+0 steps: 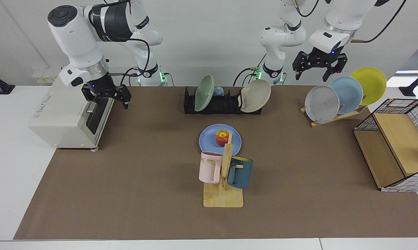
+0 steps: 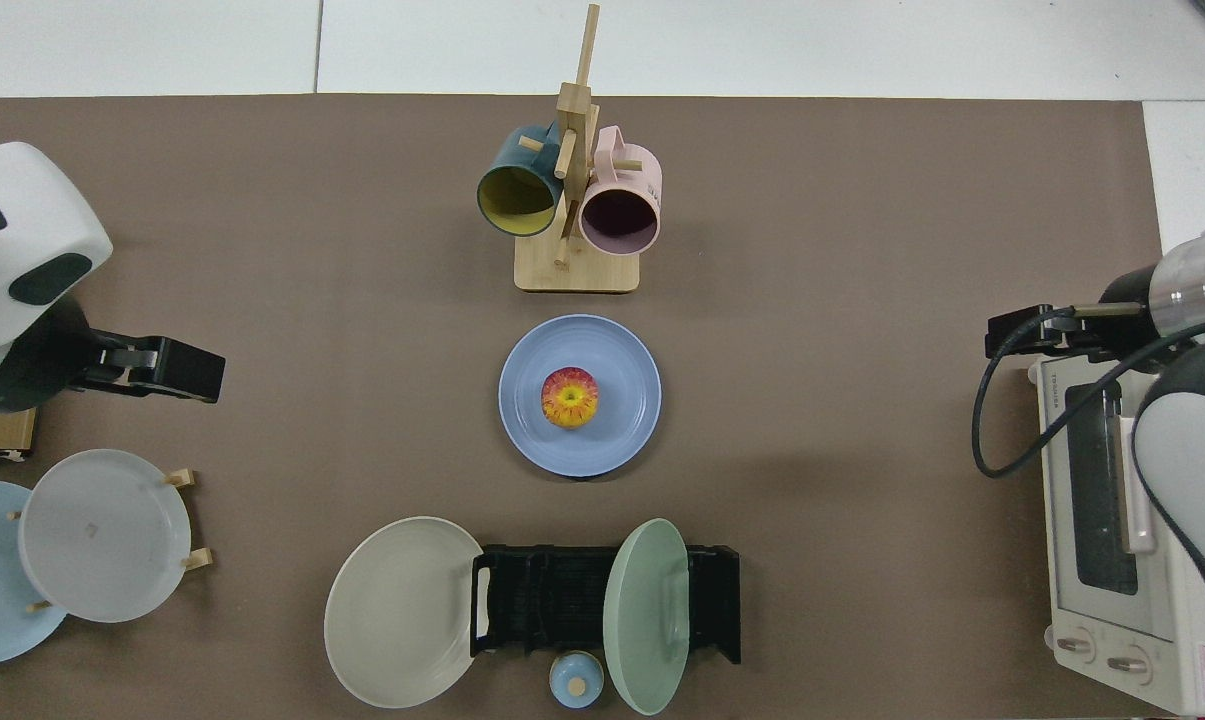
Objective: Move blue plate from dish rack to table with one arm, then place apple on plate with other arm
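Right gripper (image 1: 106, 101) hangs with fingers spread and empty before the toaster oven (image 1: 70, 107); left gripper (image 1: 319, 68), likewise spread, hovers in front of the wooden plate stand (image 1: 333, 116). The apple (image 1: 222, 138) sits on the blue plate (image 1: 207, 139), on the brown-matted desk (image 1: 143, 180) near the dish rack (image 1: 222, 104). White wall behind. Pink mug (image 1: 210, 167) reads "ME".

Brown-matted table (image 1: 132, 194) carries the blue plate (image 1: 209, 142) at centre; mug tree (image 1: 223, 198) just in front; black dish rack (image 1: 226, 104) behind; toaster oven (image 1: 70, 111) at one end; wooden plate stand (image 1: 337, 116) and crate (image 1: 392, 156) at the other.
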Tool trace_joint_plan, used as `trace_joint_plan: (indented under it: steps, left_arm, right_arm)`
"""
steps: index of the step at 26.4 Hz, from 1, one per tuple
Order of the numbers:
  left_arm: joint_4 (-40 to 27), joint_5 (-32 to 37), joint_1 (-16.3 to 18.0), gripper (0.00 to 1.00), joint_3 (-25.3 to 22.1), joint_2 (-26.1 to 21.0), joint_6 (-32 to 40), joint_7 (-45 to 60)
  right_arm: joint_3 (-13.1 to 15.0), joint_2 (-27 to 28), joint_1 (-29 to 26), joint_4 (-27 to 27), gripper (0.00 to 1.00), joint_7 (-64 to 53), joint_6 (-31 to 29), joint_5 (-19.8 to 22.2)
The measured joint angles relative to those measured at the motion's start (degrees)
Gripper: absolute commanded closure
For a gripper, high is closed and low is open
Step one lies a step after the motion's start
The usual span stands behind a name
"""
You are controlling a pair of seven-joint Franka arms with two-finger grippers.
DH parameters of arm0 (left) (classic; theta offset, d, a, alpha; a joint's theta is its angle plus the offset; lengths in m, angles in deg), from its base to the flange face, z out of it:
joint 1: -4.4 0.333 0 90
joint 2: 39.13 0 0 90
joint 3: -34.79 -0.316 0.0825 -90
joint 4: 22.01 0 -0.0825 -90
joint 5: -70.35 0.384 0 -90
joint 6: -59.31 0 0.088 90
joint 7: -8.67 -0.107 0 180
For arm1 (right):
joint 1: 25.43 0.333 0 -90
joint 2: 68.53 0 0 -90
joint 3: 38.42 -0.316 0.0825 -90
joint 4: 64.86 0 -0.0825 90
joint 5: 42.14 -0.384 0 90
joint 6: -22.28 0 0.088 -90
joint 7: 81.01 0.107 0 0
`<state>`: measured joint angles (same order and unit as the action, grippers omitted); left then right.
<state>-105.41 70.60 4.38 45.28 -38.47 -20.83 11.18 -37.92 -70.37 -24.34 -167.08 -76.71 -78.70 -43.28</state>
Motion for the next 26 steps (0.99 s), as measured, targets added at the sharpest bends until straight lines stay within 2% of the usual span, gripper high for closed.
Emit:
trace_joint_plan:
  steps: [5,11,16,21,26]
  left_arm:
    - [0.0,0.0,0.0,0.0,0.0,0.0,0.0,0.0]
    - [0.0,0.0,0.0,0.0,0.0,0.0,0.0,0.0]
    - [0.0,0.0,0.0,0.0,0.0,0.0,0.0,0.0]
    - [0.0,0.0,0.0,0.0,0.0,0.0,0.0,0.0]
    - [0.0,0.0,0.0,0.0,0.0,0.0,0.0,0.0]
  right_arm:
    - [0.1,0.0,-1.1,0.0,0.0,0.0,-0.1,0.5]
    - [-0.1,0.0,-1.4,0.0,0.0,0.0,-0.3,3.9]
    - [-0.3,0.0,-1.4,0.0,0.0,-0.6,-0.9,4.4]
    - [-0.4,0.1,-1.4,0.0,0.0,-9.1,-1.5,4.2]
    - [-0.5,0.1,-1.4,0.0,0.0,-10.8,-1.5,3.0]
